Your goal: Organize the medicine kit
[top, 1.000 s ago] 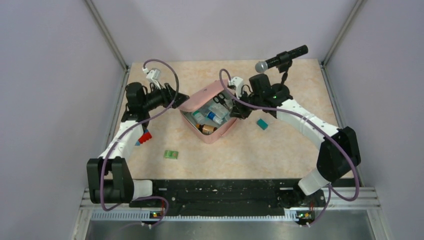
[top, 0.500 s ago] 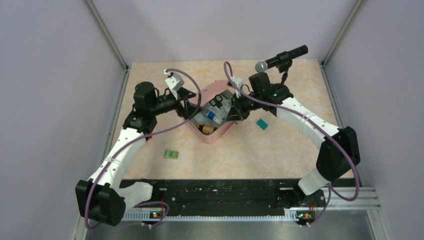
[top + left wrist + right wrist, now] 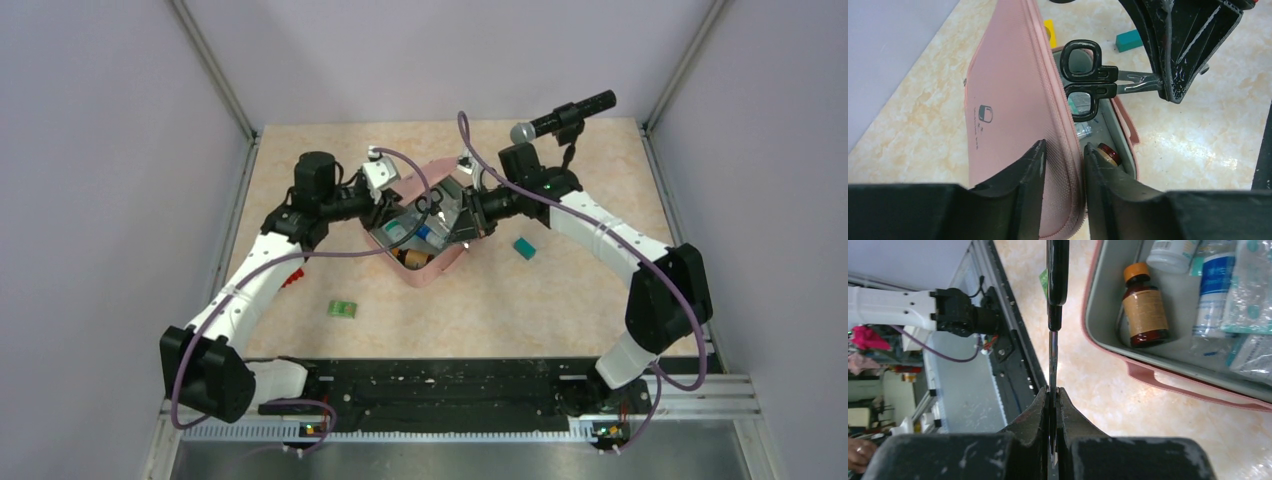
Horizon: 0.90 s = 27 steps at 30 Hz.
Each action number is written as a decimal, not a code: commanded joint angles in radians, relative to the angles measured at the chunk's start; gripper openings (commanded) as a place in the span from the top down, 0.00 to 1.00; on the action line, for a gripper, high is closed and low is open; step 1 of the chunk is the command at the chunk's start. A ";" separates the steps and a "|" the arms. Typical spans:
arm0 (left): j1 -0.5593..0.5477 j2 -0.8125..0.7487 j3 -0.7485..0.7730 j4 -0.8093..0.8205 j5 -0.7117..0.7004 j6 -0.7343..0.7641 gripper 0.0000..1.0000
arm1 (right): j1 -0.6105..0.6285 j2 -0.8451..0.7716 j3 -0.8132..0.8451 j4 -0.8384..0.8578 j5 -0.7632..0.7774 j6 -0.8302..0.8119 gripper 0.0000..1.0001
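Pink medicine kit (image 3: pixel 998 100) stands open on the table (image 3: pixel 560 290), scissors (image 3: pixel 1105 75) poised above it.
Left gripper's (image 3: pixel 1064 150) jaws pinch the lid rim; right gripper's (image 3: pixel 1053 390) jaws pinch the blades. Best to lower them handles-first, clear of the brown bottle (image 3: pixel 1145 305).

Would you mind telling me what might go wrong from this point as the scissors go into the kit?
The right gripper pinches the scissors only by their thin blades, so they may swivel or slip.
The left gripper straddles the rim of the soft lid of the medicine kit; a loose hold could let the lid flop shut onto the scissors.
The handles hover close to that rim and could snag.
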State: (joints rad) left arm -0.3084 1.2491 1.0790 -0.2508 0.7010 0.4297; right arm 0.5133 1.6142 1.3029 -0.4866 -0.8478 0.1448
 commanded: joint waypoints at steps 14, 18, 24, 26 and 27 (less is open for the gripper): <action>-0.029 0.013 0.010 0.040 0.021 0.008 1.00 | -0.068 0.165 -0.010 0.310 -0.293 0.478 1.00; -0.042 -0.002 -0.015 0.052 0.022 -0.034 0.88 | -0.084 0.165 -0.017 0.353 -0.307 0.531 1.00; -0.093 -0.040 -0.060 0.093 -0.060 -0.082 0.89 | -0.102 0.201 -0.013 0.357 -0.228 0.712 1.00; -0.108 -0.051 -0.077 0.106 -0.111 -0.093 0.93 | -0.100 0.210 0.002 0.350 -0.188 0.757 1.00; -0.113 -0.056 -0.087 0.114 -0.126 -0.106 0.94 | -0.100 0.214 0.015 0.347 -0.171 0.778 1.00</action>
State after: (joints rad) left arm -0.3847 1.2449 1.0275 -0.1772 0.6071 0.3965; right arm 0.4366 1.7954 1.2823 -0.1963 -1.1236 0.7677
